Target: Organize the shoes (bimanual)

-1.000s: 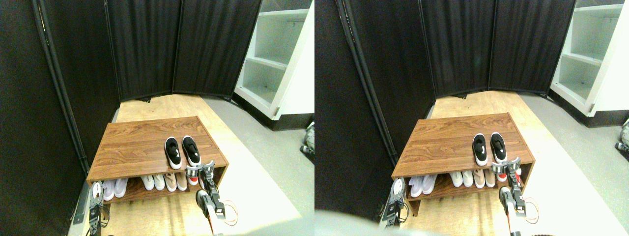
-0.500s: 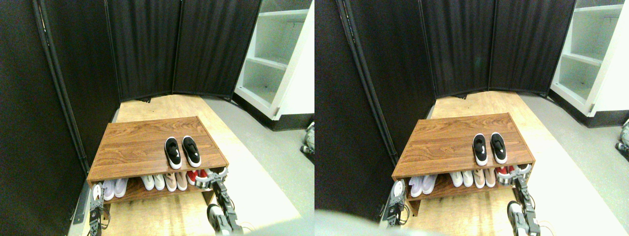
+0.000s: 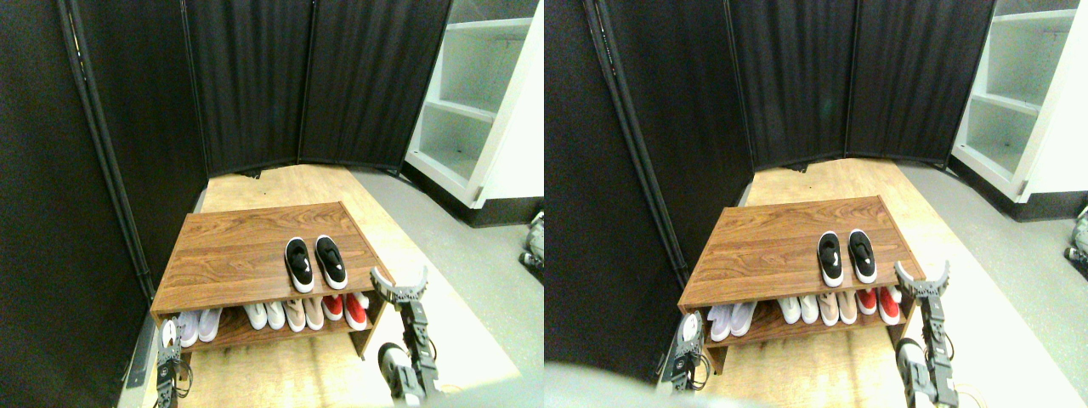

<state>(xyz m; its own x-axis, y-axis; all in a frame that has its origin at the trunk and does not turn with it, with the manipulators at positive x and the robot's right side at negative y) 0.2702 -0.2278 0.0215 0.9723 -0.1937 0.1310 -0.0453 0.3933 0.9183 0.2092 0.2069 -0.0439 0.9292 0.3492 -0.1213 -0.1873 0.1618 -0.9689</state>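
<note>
The shoes, two small black slip-ons with white soles, stand side by side on top of the wooden shoe rack (image 3: 229, 255): the left shoe (image 3: 298, 264) and the right shoe (image 3: 331, 260), toes toward me. My right gripper (image 3: 399, 283) is raised just off the rack's right front corner, open and empty, to the right of the shoes. My left gripper (image 3: 167, 333) sits low at the rack's left front corner, next to the lower shelf; its state is too small to read.
On the lower shelf stand white shoes (image 3: 197, 325), white and beige shoes (image 3: 285, 314) and red shoes (image 3: 344, 309). Black curtain panels (image 3: 255, 85) close the back and left. A white shelving unit (image 3: 476, 110) stands at the right.
My right gripper has pulled away from the lower shelf's red shoes, swung right and up beyond the rack's corner, and now stands open. The black shoes and left arm have not moved.
</note>
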